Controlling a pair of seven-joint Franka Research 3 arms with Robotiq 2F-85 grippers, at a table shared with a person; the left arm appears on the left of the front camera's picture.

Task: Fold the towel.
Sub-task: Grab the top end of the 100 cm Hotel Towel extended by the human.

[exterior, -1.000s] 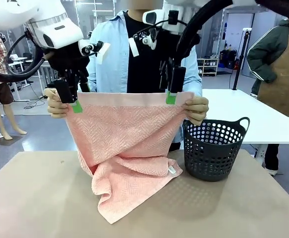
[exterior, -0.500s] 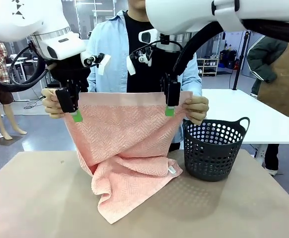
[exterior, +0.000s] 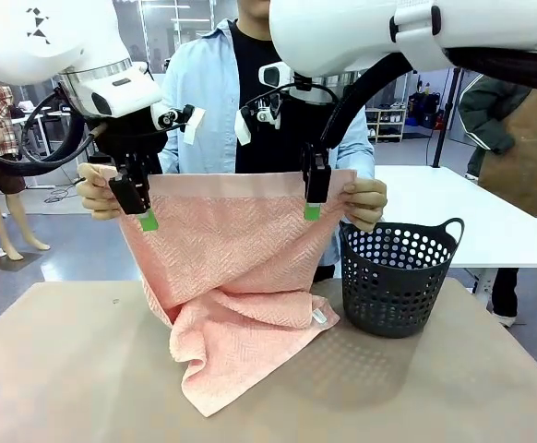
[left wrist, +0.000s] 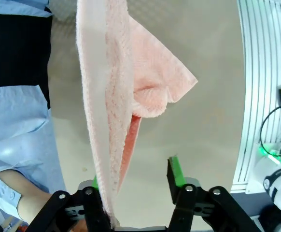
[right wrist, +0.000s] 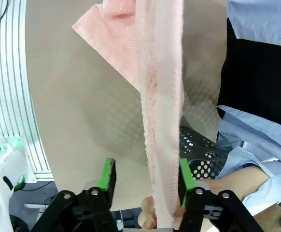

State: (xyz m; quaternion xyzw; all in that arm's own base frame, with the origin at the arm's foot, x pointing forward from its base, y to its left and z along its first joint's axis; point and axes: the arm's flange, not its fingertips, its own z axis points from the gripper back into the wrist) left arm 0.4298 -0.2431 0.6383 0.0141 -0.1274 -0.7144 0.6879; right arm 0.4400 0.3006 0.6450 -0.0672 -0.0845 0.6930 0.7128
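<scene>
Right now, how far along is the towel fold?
Done: nothing folded; the towel hangs from the person's hands, its lower end bunched on the table. In hand: left claw and right claw straddle its top edge, open. Left: grasp, then fold.

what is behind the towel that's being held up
The person stands behind the towel, a hand at each top corner; the cloth covers their waist and hips.

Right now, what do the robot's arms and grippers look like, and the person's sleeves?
The left arm and right arm are glossy white, with black cables and white tags. The left gripper and right gripper are black with green pads. The person's sleeves are light blue.
</scene>
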